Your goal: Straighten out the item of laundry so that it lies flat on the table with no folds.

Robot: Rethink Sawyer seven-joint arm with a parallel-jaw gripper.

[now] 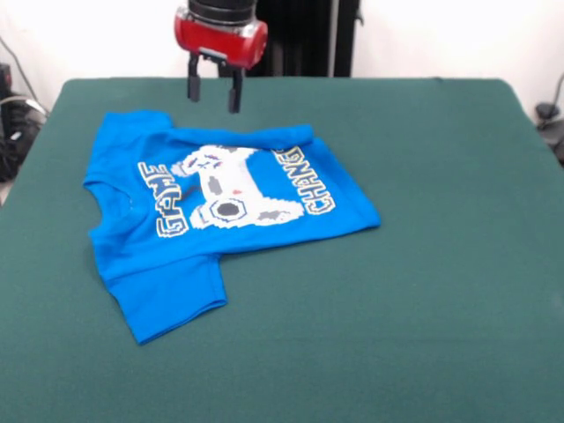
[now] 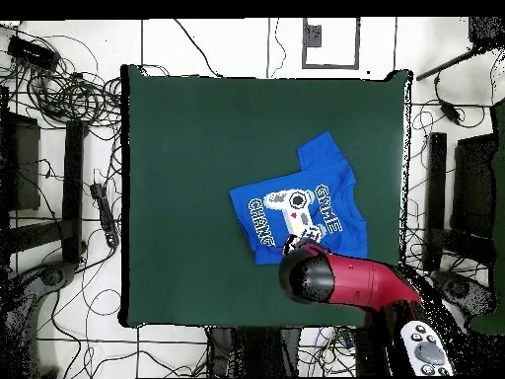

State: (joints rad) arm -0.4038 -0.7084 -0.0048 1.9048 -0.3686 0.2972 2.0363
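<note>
- Blue T-shirt (image 1: 220, 207) lies left of centre on green bench (image 1: 423, 291), far side folded
- Pincer (image 1: 214, 88) hangs open, empty, above shirt's upper edge

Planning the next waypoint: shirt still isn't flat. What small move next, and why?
Probably lower the open end effector onto the T-shirt's far edge just below it. In the front view that edge looks folded over: the "CHANGER" lettering is cut off there and one sleeve is missing. The end effector hangs above the table, holding nothing.
</note>
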